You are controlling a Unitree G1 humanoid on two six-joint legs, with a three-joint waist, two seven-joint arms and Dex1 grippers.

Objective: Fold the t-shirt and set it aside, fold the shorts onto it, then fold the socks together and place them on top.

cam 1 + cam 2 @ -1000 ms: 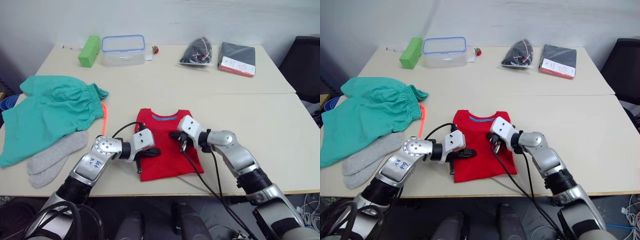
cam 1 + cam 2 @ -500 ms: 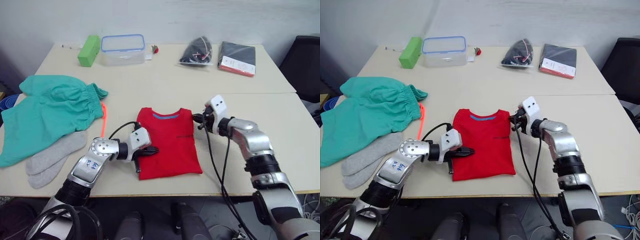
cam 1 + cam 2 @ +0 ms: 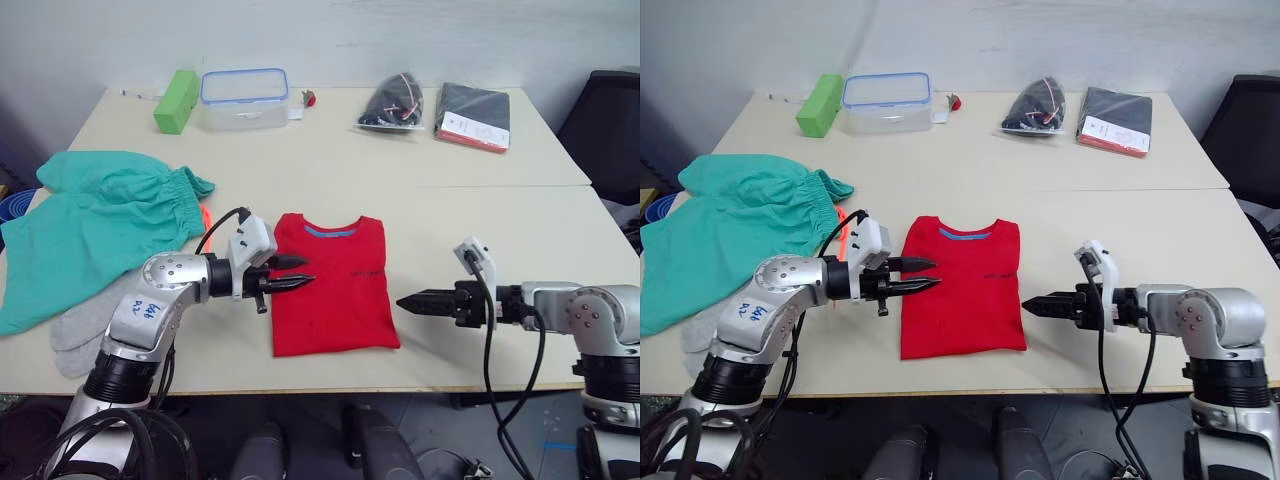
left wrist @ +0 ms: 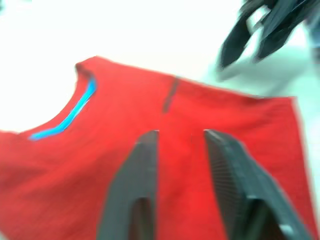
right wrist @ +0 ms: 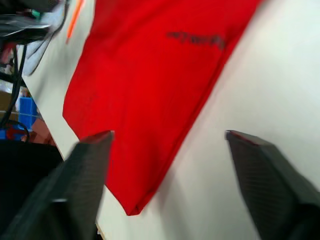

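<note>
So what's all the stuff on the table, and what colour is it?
t-shirt: 1, red, folded flat, front middle.
shorts: 1, teal, left side.
socks: 2, grey, front left, beside the shorts.
block: 1, green, back left.
plastic box: 1, clear with blue rim, back left.
bag: 1, black, back right.
flat packet: 1, black, back right.
table: 1, beige.
left gripper: 1, black, open, over the t-shirt's edge.
right gripper: 1, black, open, beside the t-shirt.
</note>
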